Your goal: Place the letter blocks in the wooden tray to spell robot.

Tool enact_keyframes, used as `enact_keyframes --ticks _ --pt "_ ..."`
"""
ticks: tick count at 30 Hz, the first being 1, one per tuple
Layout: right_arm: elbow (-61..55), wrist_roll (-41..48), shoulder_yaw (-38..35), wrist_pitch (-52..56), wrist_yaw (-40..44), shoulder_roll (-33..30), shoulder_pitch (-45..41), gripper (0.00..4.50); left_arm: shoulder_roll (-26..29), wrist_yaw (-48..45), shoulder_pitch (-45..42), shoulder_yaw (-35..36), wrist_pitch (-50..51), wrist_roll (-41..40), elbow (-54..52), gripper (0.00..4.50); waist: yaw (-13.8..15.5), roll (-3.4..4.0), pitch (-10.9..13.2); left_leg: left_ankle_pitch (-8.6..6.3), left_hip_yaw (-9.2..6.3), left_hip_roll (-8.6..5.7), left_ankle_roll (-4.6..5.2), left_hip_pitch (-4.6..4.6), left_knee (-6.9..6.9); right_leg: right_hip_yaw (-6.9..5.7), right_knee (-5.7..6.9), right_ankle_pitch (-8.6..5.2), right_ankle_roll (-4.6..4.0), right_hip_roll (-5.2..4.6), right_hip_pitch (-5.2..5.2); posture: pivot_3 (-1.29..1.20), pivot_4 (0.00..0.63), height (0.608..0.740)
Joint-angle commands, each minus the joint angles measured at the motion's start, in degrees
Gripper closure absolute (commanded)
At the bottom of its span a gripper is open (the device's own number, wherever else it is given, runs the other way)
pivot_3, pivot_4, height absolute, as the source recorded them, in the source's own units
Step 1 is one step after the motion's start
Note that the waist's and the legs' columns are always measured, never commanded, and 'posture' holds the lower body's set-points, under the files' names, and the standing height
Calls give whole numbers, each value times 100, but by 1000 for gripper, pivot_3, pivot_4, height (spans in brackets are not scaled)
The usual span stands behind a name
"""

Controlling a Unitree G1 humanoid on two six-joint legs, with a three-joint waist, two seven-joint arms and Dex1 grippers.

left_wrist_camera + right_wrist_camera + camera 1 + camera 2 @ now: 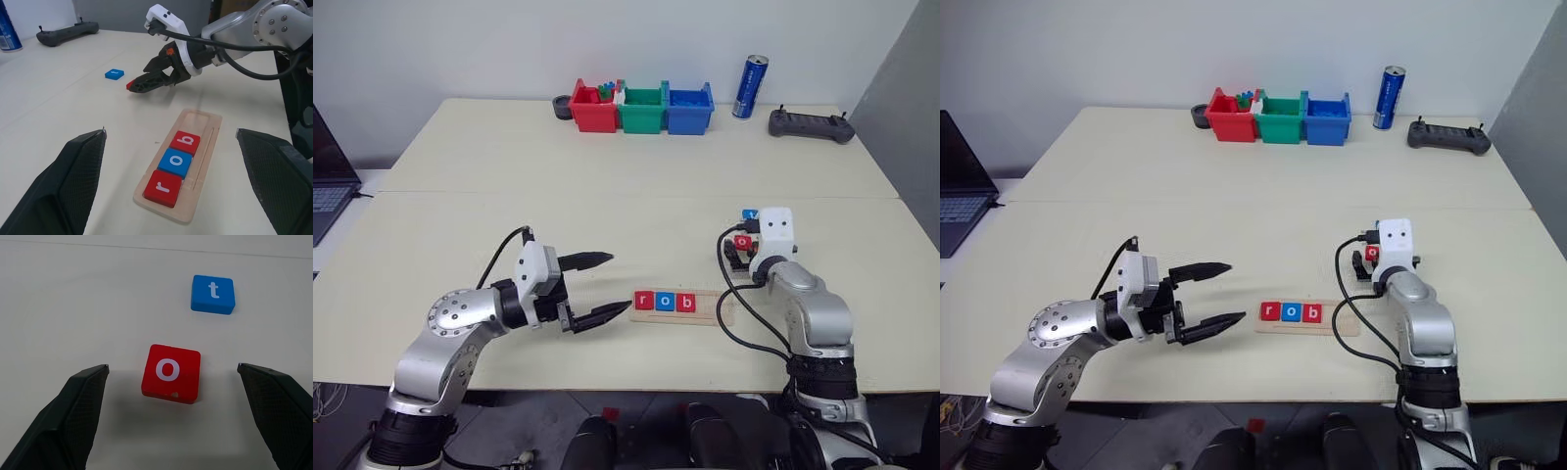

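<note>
Your wooden tray (683, 305) sits near bench (607, 206) front edge, right of centre. It holds red r (644, 301), blue o (665, 302), red b (685, 303); right end of recess bare. Red o block (171, 372) and blue t block (212, 293) lie flat on bench behind tray's right end, apart from each other. Your right fingers (171, 421) spread wide, empty, straddling red o without touching. Your left fingers (599, 286) wide open, empty, level, just left of tray.
</note>
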Motion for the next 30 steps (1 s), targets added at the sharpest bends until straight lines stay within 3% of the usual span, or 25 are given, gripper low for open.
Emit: enact_keyframes --ticks 1,7,8,10,17,21,30 --pt "71 28 -162 -127 -217 60 -180 20 54 37 118 38 1 -39 -263 0 -5 0 0 0 0 0 0 0 0 0 0 0 0 0 0 0 150 740" --pt "271 296 -322 -25 -256 338 -209 20 57 95 305 33 -39 2 -401 0 -8 0 0 0 0 0 0 0 -3 0 -1 0 -1 0 0 0 150 740" --pt "263 307 -318 16 -271 370 -200 187 55 109 298 30 -23 -2 -422 0 -8 0 0 0 0 0 0 1 -3 0 -1 0 -1 0 0 0 150 740" --pt "177 308 -273 72 -292 406 -140 589 53 126 304 35 -8 -12 -461 0 -10 0 0 0 0 0 0 2 -4 0 -1 0 -1 0 0 0 150 740" --pt "15 245 -110 61 -278 353 29 3042 49 95 280 12 -84 42 -359 0 -38 0 -1 0 0 2 0 3 -4 0 0 -1 -1 2 0 0 150 740" --pt "-431 282 -83 355 -157 186 336 3044 -33 130 286 -91 -65 45 -450 0 -36 0 -1 0 -2 1 0 2 -5 -1 -1 -1 -1 2 1 0 150 740" --pt "-3086 706 -346 2424 407 -621 1743 3044 -38 51 300 -138 -118 22 -407 0 16 0 -1 0 -8 -1 0 -3 -10 -3 -11 -5 -2 0 4 0 150 740"
